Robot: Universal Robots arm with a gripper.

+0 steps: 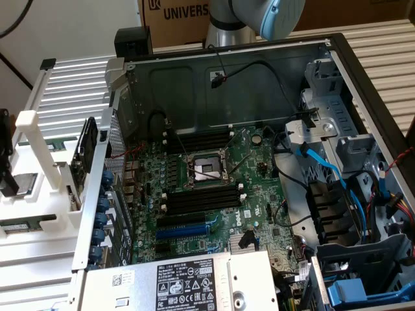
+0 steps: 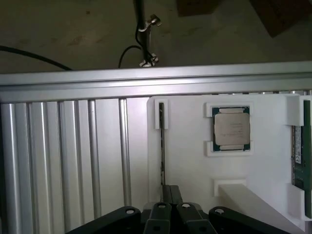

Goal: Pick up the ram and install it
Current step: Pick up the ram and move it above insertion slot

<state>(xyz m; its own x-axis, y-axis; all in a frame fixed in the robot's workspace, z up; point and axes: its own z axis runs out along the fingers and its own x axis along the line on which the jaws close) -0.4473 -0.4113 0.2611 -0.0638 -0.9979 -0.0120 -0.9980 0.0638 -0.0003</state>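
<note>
Jaws (image 2: pixel 171 191) are pressed fully together with nothing between them, poised above the white holder (image 2: pixel 185 165).

Wrist view: the ram (image 2: pixel 161 146) stands on edge in a narrow clip of the holder, so it reads as one thin dark line. That posture presents its long top edge for a pinch from above. The line runs under the closed tips, which hide its near end. I judge the jaws hang well above it rather than touching it, though depth is hard to read here. A square silver processor chip (image 2: pixel 231 127) lies flat in a recess at the middle of the holder. At the holder's far edge a second memory stick (image 2: pixel 303 151) stands on edge and is cut off by the frame. Beyond the holder runs an aluminium rail (image 2: pixel 146 80), and beside it lies the ribbed counter (image 2: pixel 73 156).

Exterior view: the holder (image 1: pixel 39 149) sits just beside the open computer case (image 1: pixel 227 71). A green stick at the holder's near edge is probably the ram (image 1: pixel 87 146). Inside the case, the motherboard (image 1: pixel 259 188) lies face up with its black memory slots (image 1: pixel 201 201) empty, open to access from above. The arm (image 1: pixel 259 16) is cropped behind the case.
</note>
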